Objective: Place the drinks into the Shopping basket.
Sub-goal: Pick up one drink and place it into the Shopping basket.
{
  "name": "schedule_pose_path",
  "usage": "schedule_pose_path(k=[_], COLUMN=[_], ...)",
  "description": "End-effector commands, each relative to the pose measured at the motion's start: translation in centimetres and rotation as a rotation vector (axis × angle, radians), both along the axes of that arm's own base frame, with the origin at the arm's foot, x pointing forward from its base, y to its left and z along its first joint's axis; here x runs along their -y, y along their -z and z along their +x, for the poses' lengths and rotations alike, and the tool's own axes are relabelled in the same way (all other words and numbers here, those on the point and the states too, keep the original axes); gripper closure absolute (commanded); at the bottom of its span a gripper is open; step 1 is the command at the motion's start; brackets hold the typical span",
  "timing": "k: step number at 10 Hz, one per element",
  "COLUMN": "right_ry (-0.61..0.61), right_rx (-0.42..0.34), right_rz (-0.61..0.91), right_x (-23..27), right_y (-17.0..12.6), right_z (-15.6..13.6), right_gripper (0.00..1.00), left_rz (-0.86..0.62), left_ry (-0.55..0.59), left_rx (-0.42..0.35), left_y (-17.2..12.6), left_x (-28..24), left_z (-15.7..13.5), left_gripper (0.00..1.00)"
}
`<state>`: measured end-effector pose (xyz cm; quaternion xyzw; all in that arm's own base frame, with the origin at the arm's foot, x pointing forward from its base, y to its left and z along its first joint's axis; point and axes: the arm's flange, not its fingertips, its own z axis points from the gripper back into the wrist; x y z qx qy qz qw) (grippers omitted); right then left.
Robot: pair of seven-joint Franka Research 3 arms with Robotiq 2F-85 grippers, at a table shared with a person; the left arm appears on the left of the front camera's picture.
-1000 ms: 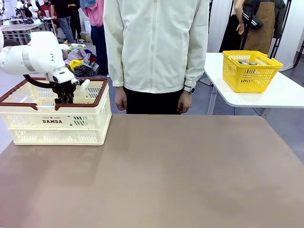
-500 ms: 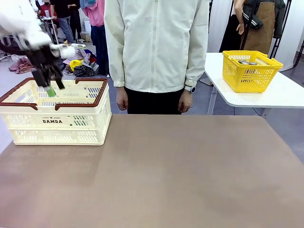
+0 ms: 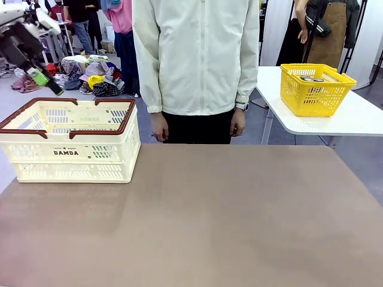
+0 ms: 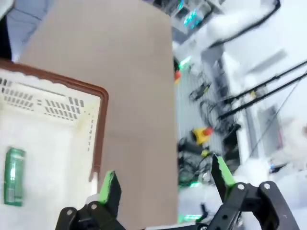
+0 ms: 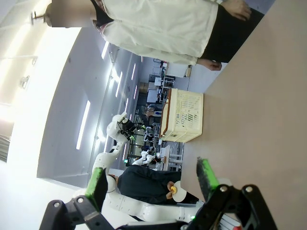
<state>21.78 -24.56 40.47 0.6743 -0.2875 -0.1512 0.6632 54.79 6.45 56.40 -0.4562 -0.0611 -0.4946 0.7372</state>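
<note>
Left wrist view: green can [image 4: 13,176], seemingly flat in Shopping basket [image 4: 62,82], apart from released left gripper [image 4: 163,173].

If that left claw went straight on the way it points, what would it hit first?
Probably the bare table, just beside the rim of the Shopping basket. The left gripper aims past the basket's corner, though the blurred picture leaves depth uncertain.

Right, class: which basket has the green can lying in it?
The cream-white basket with the red-brown rim: the green can lies on its floor. The yellow basket sits on the white side table.
</note>
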Motion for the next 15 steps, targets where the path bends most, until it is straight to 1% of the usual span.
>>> schedule_pose_path(k=[1,2,3,4,5,6,7,8,9,10,15], right_ry=[0.001,0.001,0.001,0.001,0.001,0.001,0.001,0.001,0.001,0.001,0.001], right_rx=[0.006,0.006,0.006,0.006,0.006,0.006,0.006,0.006,0.006,0.006,0.006], right_rz=[0.006,0.006,0.006,0.006,0.006,0.006,0.006,0.006,0.006,0.006,0.006], right_x=[0.1,0.1,0.1,0.1,0.1,0.1,0.1,0.1,0.1,0.1,0.1], right_y=[-0.5,-0.5,-0.5,-0.5,-0.5,-0.5,-0.5,-0.5,-0.5,-0.5,-0.5], right_z=[0.0,0.0,0.0,0.0,0.0,0.0,0.0,0.0,0.0,0.0,0.0], right_gripper=[0.0,0.0,0.0,0.0,0.0,0.0,0.0,0.0,0.0,0.0,0.0], left_rz=[-0.305,-0.376,-0.457,-0.496,-0.516,-0.517,-0.51,-0.523,-0.554,-0.54,-0.54], left_ry=[-0.202,-0.295,-0.347,-0.396,-0.408,-0.388,-0.392,-0.38,-0.347,-0.388,-0.388], left_rx=[-0.112,-0.059,0.002,0.049,0.066,0.09,0.127,0.112,0.085,0.092,0.092], left_y=[2.9,4.1,4.3,4.9,6.2,7.1,7.1,6.9,6.7,7.3,7.3], left_x=[-2.0,-3.3,-4.7,-5.4,-4.3,-3.0,-2.4,-2.5,-2.8,-3.0,-3.0], left_z=[-3.3,-6.0,-9.1,-11.9,-14.7,-16.9,-18.2,-17.9,-16.3,-18.2,-18.2], left_gripper=[0.0,0.0,0.0,0.0,0.0,0.0,0.0,0.0,0.0,0.0,0.0])
